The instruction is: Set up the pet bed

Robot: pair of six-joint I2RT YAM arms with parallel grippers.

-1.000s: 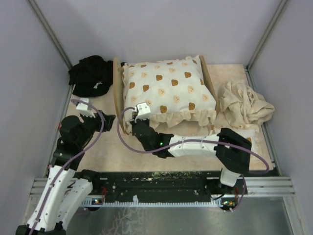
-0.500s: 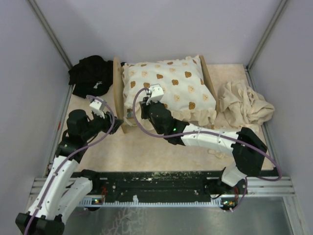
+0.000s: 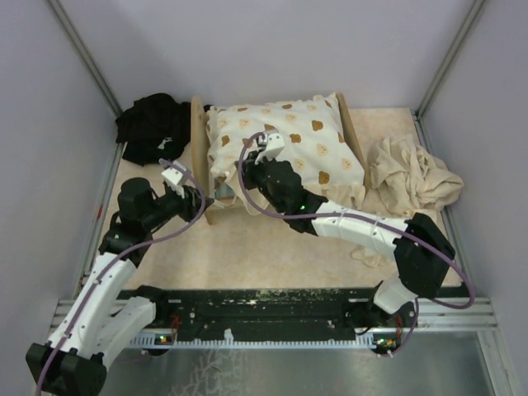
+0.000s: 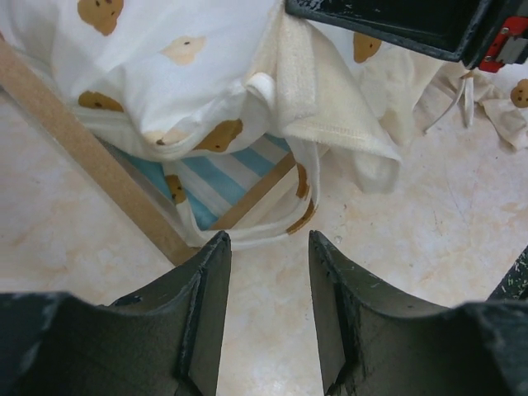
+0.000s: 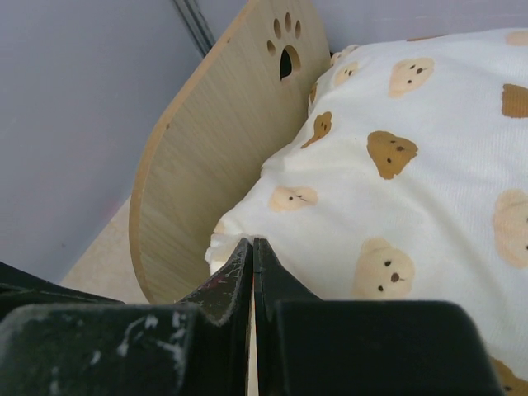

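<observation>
The pet bed (image 3: 198,153) stands at the back middle, its rounded headboard (image 5: 216,132) with paw-print cutout on the left. The cream frilled cushion (image 3: 289,148) with brown prints covers it. The blue-and-white striped mattress (image 4: 224,176) shows only under the cushion's lifted frill, beside the wood frame rail (image 4: 82,132). My right gripper (image 3: 247,171) is shut on the cushion's left frill edge (image 5: 227,235), close to the headboard. My left gripper (image 4: 268,241) is open and empty, well above the floor just in front of the bed's near-left corner (image 3: 213,210).
A black cloth (image 3: 153,124) lies bunched at the back left against the wall. A plain beige cloth (image 3: 412,175) lies crumpled at the right. More cream fabric (image 3: 367,247) lies under the right arm. Grey walls close in on three sides.
My right gripper has moved up and back, slightly away from the headboard, lifting the frill. My left gripper has moved right, up to the bed's near-left corner.
</observation>
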